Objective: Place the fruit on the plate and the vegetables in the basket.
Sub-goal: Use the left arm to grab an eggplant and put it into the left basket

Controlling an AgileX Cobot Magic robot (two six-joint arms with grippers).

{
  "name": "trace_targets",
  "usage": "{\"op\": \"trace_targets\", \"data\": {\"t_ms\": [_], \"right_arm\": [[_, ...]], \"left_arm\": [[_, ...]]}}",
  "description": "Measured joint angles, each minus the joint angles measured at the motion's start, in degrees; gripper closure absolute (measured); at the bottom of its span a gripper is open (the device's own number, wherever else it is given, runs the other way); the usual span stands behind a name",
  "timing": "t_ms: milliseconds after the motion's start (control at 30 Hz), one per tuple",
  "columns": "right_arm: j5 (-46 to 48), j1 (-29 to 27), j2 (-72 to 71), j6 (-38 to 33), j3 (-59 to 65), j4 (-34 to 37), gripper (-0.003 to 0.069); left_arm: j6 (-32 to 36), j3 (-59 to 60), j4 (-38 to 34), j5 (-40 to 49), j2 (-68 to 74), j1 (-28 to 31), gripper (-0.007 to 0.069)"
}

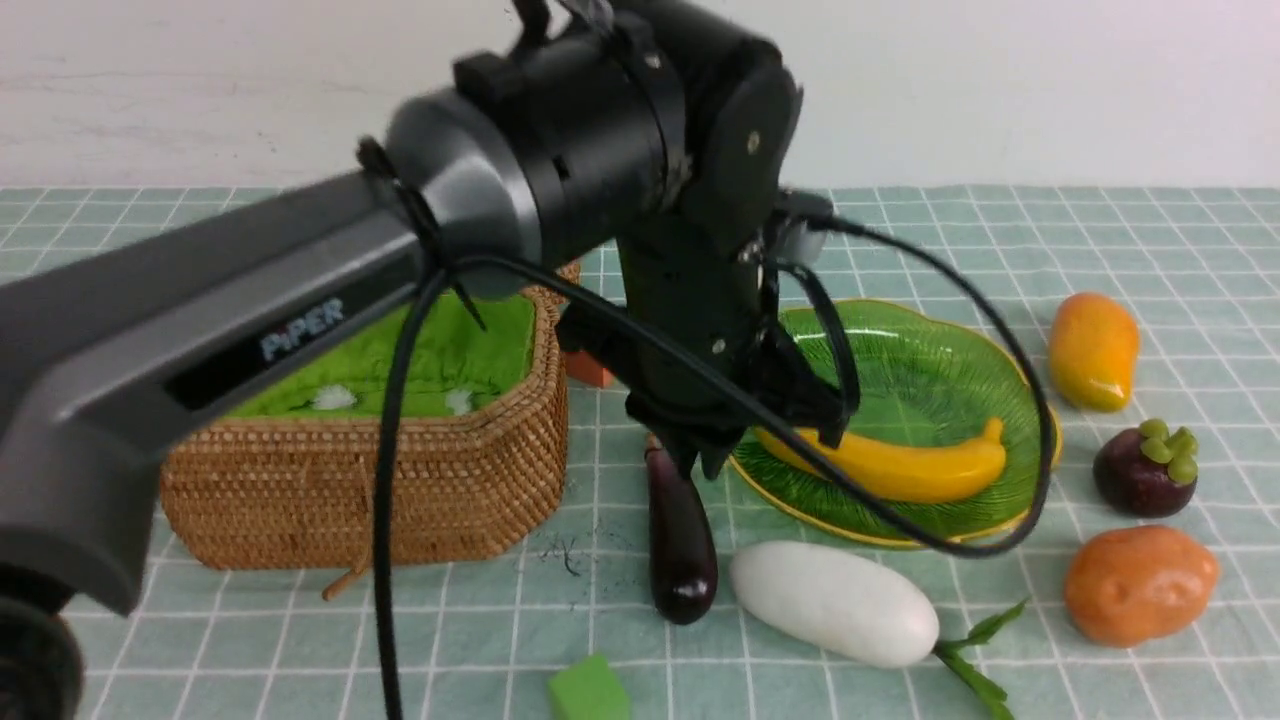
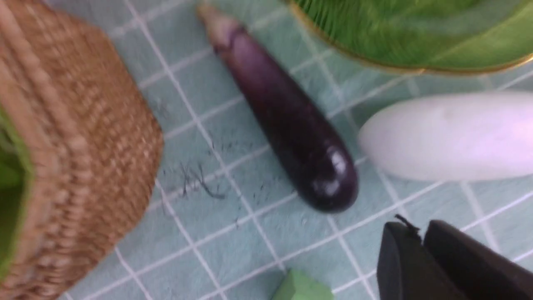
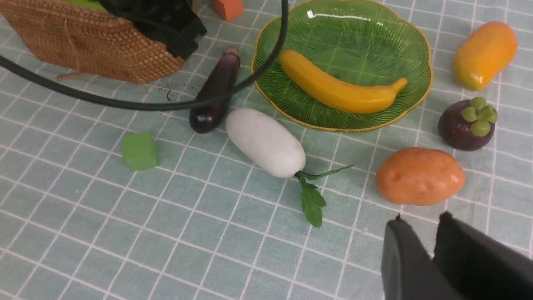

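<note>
The banana (image 1: 900,465) lies on the green plate (image 1: 900,350). The mango (image 1: 1093,350) and mangosteen (image 1: 1145,470) rest on the cloth right of the plate. In front lie the potato (image 1: 1140,585), the white radish (image 1: 835,603) and the eggplant (image 1: 682,545). The wicker basket (image 1: 400,490) stands left of them. My left gripper (image 1: 700,455) hangs over the eggplant's stem end by the plate's left rim, and in the left wrist view it (image 2: 416,227) is nearly shut and empty. My right gripper (image 3: 421,220) is partly open and empty, hovering near the potato (image 3: 420,176).
A green cube (image 1: 590,690) sits near the front edge and an orange cube (image 1: 588,370) sits behind the basket's right corner. The left arm's black cable (image 1: 900,520) loops over the plate and banana. Dark scribble marks (image 1: 565,555) stain the cloth.
</note>
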Motion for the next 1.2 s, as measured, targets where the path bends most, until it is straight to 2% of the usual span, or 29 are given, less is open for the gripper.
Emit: {"op": "trace_targets", "data": {"t_ms": [133,233,333,467,600,733,867,1000,1200], "right_arm": [[-1.14,0.00,-0.66,-0.45,1.71,0.00,0.0531],[-1.52,0.00,-0.91,-1.35,2.31,0.00,0.0531],[-1.52,0.00,-0.93,-2.09,2.76,0.12,0.0529],[-1.52,0.00,-0.93,-2.70,2.81,0.23,0.0529],[-1.52,0.00,-0.93,-2.84,2.81,0.23,0.0529],[-1.48,0.00,-0.93,-2.84,2.81,0.37,0.0529],[-1.48,0.00,-0.93,-2.84,2.81,0.41,0.0529],[-2.03,0.00,-0.93,-2.84,2.81,0.50,0.0529],[-3.51,0.00,-0.93,-2.95,2.81,2.98,0.0529]], "left_arm": [[-7.48,0.52,4.33,-4.06,4.87,0.00,0.0251],[-10.60,0.52,7.51,-7.41,7.97,0.00,0.0154],[-12.10,0.52,9.99,-10.58,11.08,0.00,0.0100],[-13.64,0.52,12.48,-11.88,14.28,0.00,0.0100],[-16.34,0.46,14.47,-12.32,16.07,0.00,0.0134],[-17.00,0.16,14.16,-12.55,16.43,0.00,0.0222],[-16.66,-1.89,13.47,-9.50,16.74,0.00,0.0229],[-13.51,-6.65,11.95,-2.49,15.31,0.00,0.0229],[-3.49,-8.84,9.67,-0.62,4.03,-1.21,0.0229]]}}
